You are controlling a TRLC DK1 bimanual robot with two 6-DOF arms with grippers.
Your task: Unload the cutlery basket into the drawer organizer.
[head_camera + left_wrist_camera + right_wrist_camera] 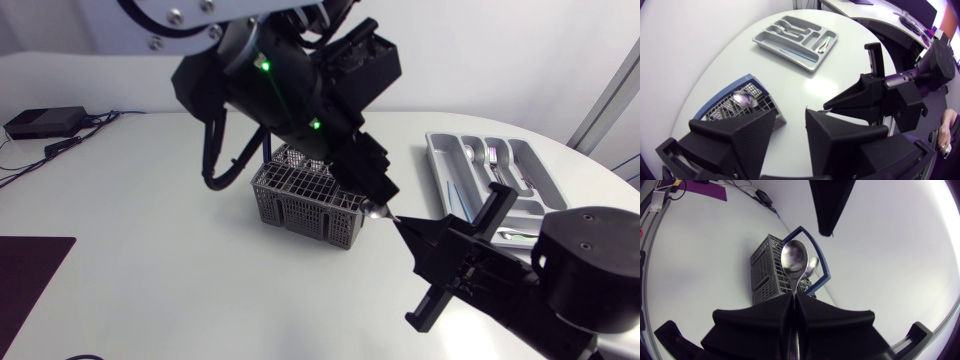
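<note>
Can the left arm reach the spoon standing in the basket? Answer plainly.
Probably yes: the left gripper hangs open close above the basket, the spoon stands bowl-up and uncovered, and the right gripper, clamping a second spoon, is off to the side.

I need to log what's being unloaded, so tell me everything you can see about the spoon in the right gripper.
The spoon looks like polished metal, with a shiny oval bowl narrowing to a slim neck. Its handle is clamped between the fingers of the right gripper and mostly hidden by them. The bowl sticks straight out ahead of the fingertips, in front of the grey mesh basket. Only the gripper visibly touches it.
</note>
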